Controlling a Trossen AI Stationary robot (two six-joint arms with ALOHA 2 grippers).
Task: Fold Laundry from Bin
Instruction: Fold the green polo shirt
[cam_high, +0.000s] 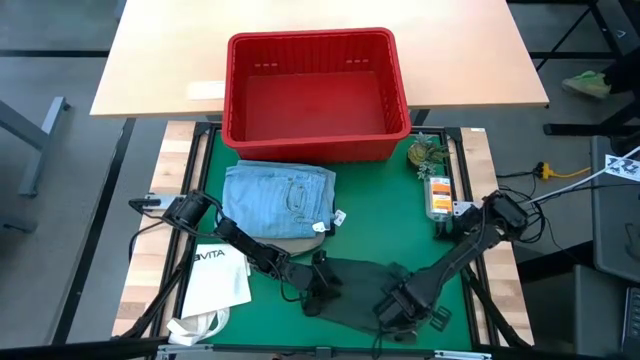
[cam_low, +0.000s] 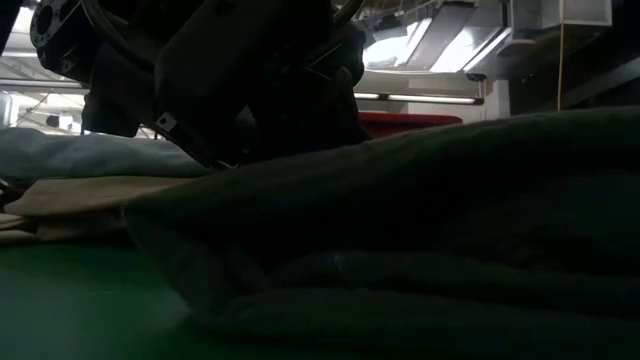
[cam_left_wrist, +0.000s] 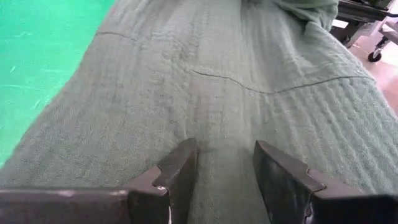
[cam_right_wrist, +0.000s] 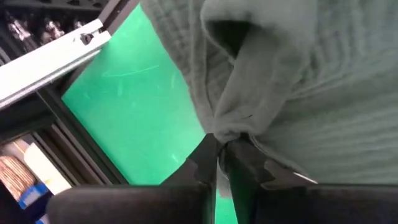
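Observation:
The dark green piece (cam_high: 362, 283) lies spread on the green mat near the table's front edge. In the low view the green piece (cam_low: 420, 220) fills the foreground as a thick fold. My left gripper (cam_left_wrist: 225, 168) is at the cloth's left part, open, with cloth showing between its fingers. My right gripper (cam_right_wrist: 222, 155) is at the cloth's near right part, shut on a bunch of it. Folded light blue jeans (cam_high: 278, 195) lie on tan trousers (cam_high: 292, 245) behind. The red bin (cam_high: 315, 95) stands at the far side, its inside showing bare. My left gripper comes slanting down from the table's left, and its fingertips (cam_left_wrist: 180, 165) stand apart on either side of a strip of the green piece. Whether they touch the cloth I cannot tell. My right gripper pinches a gathered fold of the green piece (cam_right_wrist: 233, 132) between its two fingers, coming steeply from above. The cloth rises in a bunched peak to the fingertips (cam_right_wrist: 208, 158); the rest lies on the mat.
A white VITA tote bag (cam_high: 220, 278) lies at the near left of the mat. An orange-labelled item (cam_high: 438, 195) and a small greenish clutter (cam_high: 428, 155) sit along the right rail. Black frame rails (cam_right_wrist: 68, 118) border the mat.

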